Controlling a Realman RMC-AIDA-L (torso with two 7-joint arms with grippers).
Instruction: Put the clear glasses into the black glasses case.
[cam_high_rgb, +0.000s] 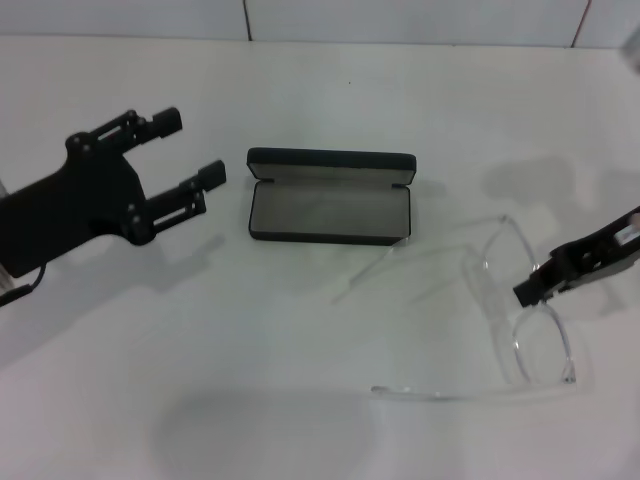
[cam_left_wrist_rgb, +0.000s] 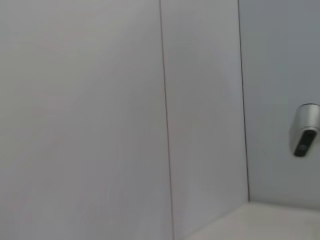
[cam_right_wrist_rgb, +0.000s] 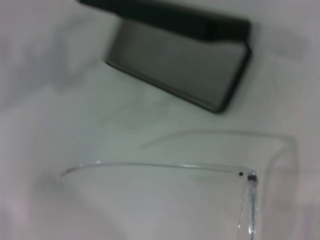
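The black glasses case (cam_high_rgb: 330, 197) lies open in the middle of the white table, grey lining up and its lid standing at the far side. It also shows in the right wrist view as the case (cam_right_wrist_rgb: 180, 65). The clear glasses (cam_high_rgb: 520, 320) are right of the case, both thin arms unfolded and pointing left. My right gripper (cam_high_rgb: 540, 283) is at the middle of their lens front. The right wrist view shows one arm and hinge of the glasses (cam_right_wrist_rgb: 160, 165) close up. My left gripper (cam_high_rgb: 190, 148) hovers open and empty left of the case.
The white table (cam_high_rgb: 300, 90) ends at a tiled wall behind. The left wrist view shows only that wall (cam_left_wrist_rgb: 100, 120) and a small grey fitting (cam_left_wrist_rgb: 304, 130) on it.
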